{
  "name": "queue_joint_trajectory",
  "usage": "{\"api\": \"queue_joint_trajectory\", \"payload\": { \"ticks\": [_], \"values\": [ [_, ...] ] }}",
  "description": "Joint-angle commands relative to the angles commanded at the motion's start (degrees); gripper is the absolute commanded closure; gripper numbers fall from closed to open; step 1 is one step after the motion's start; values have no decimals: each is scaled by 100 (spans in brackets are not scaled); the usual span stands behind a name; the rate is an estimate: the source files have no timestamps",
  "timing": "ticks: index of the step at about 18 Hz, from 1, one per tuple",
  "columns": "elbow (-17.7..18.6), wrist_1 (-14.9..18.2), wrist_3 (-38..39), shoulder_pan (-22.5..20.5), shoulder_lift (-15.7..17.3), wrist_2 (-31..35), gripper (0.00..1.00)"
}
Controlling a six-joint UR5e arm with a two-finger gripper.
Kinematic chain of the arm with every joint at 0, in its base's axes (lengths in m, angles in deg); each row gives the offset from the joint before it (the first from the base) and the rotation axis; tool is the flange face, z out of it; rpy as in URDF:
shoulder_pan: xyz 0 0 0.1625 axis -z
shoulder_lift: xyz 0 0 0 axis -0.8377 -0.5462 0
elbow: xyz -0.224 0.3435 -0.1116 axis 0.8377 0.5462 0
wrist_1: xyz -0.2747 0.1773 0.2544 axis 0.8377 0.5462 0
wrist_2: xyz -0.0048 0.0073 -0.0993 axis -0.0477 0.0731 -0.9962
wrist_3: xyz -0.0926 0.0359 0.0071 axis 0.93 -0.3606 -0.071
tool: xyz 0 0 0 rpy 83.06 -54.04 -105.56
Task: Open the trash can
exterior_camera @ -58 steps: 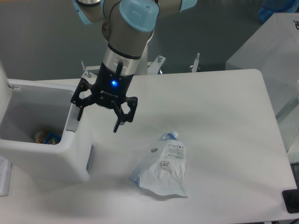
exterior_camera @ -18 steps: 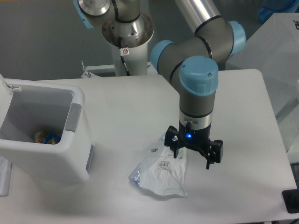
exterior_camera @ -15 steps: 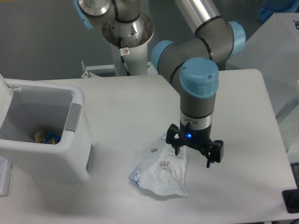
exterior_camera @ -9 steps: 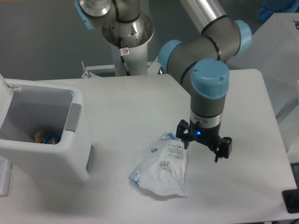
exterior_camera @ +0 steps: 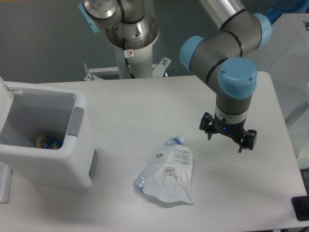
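White trash can (exterior_camera: 46, 145) sits open at the far left, well apart from the gripper (exterior_camera: 228, 138), which hangs over the table's (exterior_camera: 145, 106) right side, fingers spread and empty.

We have a single fixed view, set high in front of the white rectangular worktop (exterior_camera: 145, 106) and tilted steeply down, facing the grey-and-blue robot arm's base (exterior_camera: 130, 29) at the far edge, at middling range.
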Motion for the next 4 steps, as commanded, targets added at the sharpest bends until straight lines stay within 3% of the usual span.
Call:
{"api": "queue_joint_trajectory", "payload": {
  "ticks": [4],
  "values": [
    [0, 0, 9, -26, 9, 18, 0]
  ]
}}
